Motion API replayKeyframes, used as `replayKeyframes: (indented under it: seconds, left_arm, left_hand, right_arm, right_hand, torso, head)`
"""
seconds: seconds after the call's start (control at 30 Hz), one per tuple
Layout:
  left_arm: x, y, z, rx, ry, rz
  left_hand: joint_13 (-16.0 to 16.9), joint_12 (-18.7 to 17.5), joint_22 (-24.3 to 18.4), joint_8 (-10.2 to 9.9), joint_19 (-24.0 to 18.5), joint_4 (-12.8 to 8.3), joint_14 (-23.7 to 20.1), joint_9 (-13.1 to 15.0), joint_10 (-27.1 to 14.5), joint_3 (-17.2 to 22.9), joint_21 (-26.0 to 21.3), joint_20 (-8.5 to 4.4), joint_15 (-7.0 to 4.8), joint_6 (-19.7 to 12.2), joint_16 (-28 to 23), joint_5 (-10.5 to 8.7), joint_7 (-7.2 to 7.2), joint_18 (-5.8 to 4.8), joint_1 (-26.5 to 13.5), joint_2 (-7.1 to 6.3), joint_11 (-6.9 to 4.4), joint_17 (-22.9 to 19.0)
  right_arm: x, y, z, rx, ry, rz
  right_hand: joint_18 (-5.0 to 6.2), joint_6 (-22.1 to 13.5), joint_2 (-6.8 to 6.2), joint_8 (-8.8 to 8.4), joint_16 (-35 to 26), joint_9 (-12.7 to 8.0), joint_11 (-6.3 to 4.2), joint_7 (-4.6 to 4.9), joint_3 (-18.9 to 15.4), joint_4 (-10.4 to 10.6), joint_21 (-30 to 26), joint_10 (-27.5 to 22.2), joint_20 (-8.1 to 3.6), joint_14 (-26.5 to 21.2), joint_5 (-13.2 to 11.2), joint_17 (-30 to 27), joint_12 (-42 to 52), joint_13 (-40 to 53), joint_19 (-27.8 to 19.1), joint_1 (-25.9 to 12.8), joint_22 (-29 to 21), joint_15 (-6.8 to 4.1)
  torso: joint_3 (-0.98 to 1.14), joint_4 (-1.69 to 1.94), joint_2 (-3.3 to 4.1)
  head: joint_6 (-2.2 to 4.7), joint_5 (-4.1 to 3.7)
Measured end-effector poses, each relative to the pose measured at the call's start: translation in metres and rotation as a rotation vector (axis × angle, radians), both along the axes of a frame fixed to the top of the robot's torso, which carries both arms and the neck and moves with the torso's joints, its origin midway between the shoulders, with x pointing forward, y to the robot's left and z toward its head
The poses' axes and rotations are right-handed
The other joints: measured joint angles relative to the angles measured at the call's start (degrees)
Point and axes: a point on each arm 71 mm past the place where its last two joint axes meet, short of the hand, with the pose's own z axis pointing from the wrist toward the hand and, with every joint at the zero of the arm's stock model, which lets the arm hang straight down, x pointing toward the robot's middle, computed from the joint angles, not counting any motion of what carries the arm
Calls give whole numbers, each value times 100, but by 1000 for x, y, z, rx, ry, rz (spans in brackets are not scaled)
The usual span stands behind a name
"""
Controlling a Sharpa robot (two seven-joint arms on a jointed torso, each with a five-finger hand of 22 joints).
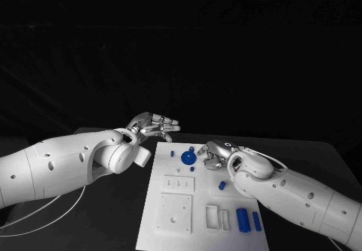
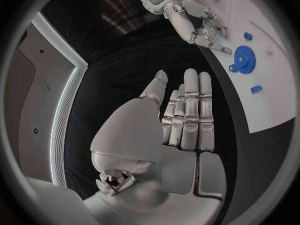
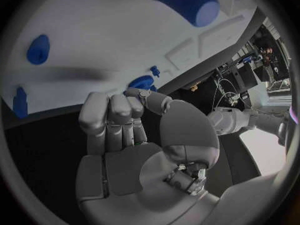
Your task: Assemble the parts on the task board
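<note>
Blue gear [image 1: 189, 156] on task board [image 1: 175, 236] judged light, rigid, slick plastic; best pinched by rim. Right hand [image 1: 215, 155] curled beside gear, contact unclear; left hand [image 1: 155, 125] spread, empty.

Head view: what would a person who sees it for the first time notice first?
The white task board stands out in the middle of the black table. At its far end the right hand hangs beside a blue gear. The left hand hovers off the board's far left corner, fingers spread, holding nothing.
</note>
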Motion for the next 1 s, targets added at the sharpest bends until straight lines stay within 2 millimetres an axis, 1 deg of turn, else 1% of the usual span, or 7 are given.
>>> replayKeyframes:
  seconds: [0.13,0.2,0.23,0.37,0.5,0.77,1.0]
  left_arm:
    - [0,2,0,1,0,5]
    - [1,3,0,2,0,7]
    - [1,4,0,2,0,9]
    - [2,8,0,4,-3,18]
    - [2,11,0,7,-5,24]
    - [5,14,-1,15,-12,32]
    - [7,17,-3,17,-15,37]
  left_hand:
    - [0,0,0,0,0,0,0,0,0,0,0,0,0,0,0,0,0,0,0,0,0,0]
    - [0,0,0,0,-24,0,-2,0,-3,0,0,24,2,0,-5,0,0,0,0,0,3,-1]
    - [0,0,-6,0,-64,0,-58,0,-21,0,-12,43,14,0,-49,0,0,0,0,0,21,-17]
    - [0,0,-128,0,-176,9,-175,0,-21,-9,-219,94,70,0,-297,0,0,0,-48,-48,21,-124]
    - [0,0,-265,0,-205,24,-240,0,-20,-24,-427,123,94,0,-519,0,0,1,-53,-53,20,-213]
    - [5,0,-411,0,-160,39,-240,0,-10,-39,-593,124,94,-2,-642,-26,2,0,-71,-71,10,-243]
    - [5,0,-433,0,-137,39,-240,0,-41,-39,-622,140,94,-41,-642,-26,0,0,-60,-107,41,-243]
  right_arm:
    - [0,-14,11,47,-60,-29]
    - [-1,-25,20,83,-95,-48]
    - [-1,-31,24,98,-108,-57]
    - [2,-64,39,156,-135,-102]
    - [4,-99,45,209,-116,-125]
    - [9,-143,40,337,-39,-138]
    - [16,-168,26,346,3,-154]
  right_hand:
    - [0,168,-251,0,0,0,46,143,-386,126,-10,22,0,0,-123,-45,-53,-38,0,282,0,0]
    - [1,266,-363,0,-39,0,65,171,-1124,187,-81,42,45,-10,-194,-78,-54,-50,-2,519,0,19]
    - [0,321,-462,0,-48,0,90,193,-1740,200,-133,62,54,-1,-181,-92,-54,-62,-11,652,0,68]
    - [-5,434,-433,0,-77,2,260,280,-3518,225,-337,-10,164,-13,-300,-128,-114,-133,0,1090,0,158]
    - [-14,502,-286,0,-328,5,377,337,-4544,148,-764,-213,274,-113,-586,-317,-310,-300,-67,1494,1,277]
    - [-39,337,-38,0,-479,5,391,388,-5696,23,-1142,-451,300,-143,-470,-422,-375,-618,-93,1843,5,307]
    - [-40,362,42,0,-399,4,391,363,-6000,73,-1088,-451,300,-143,-612,-321,-262,-659,-93,1968,4,307]
  torso:
    - [1,-11,-2]
    - [4,-18,-3]
    - [6,-21,-4]
    - [14,-48,-13]
    - [34,-97,-23]
    - [97,-176,-31]
    - [138,-189,-31]
  head:
    - [21,-8]
    - [38,-20]
    - [44,-26]
    - [68,-46]
    - [102,-52]
    - [142,-51]
    - [148,-65]
